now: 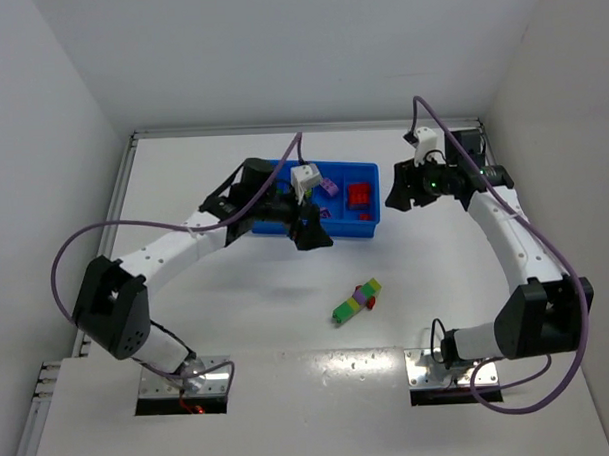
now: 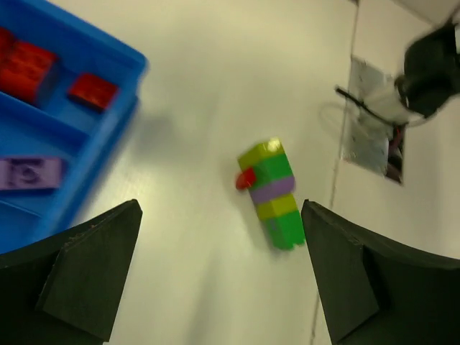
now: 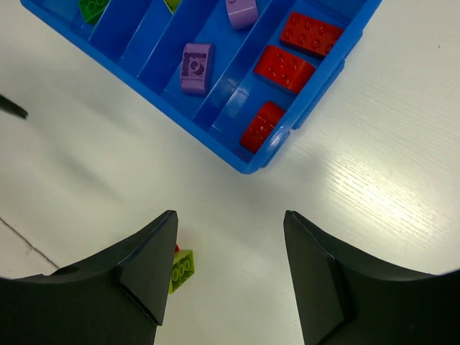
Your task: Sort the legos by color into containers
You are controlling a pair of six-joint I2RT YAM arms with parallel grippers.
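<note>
Left fingers (image 2: pixel 83 277) are spread wide, right fingers (image 3: pixel 147 266) half parted; nothing is gripped above the white-walled bench (image 1: pixel 237 310).

Both arms are the same build: left arm (image 1: pixel 175 248) and right arm (image 1: pixel 510 231) have white tube links and chunky black joint housings (image 1: pixel 112 307). A purple cable (image 1: pixel 75 251) loops along each, base to wrist. White camera block (image 1: pixel 305 178) on each wrist. Left gripper (image 2: pixel 221 215) and right gripper (image 3: pixel 230 219) have matte black wedge fingers (image 3: pixel 323 287) with flat inner faces. Bare metal base plates (image 1: pixel 453 376) at 7 and 5 o'clock in the top view, with a small red light at the 7 o'clock one.
</note>
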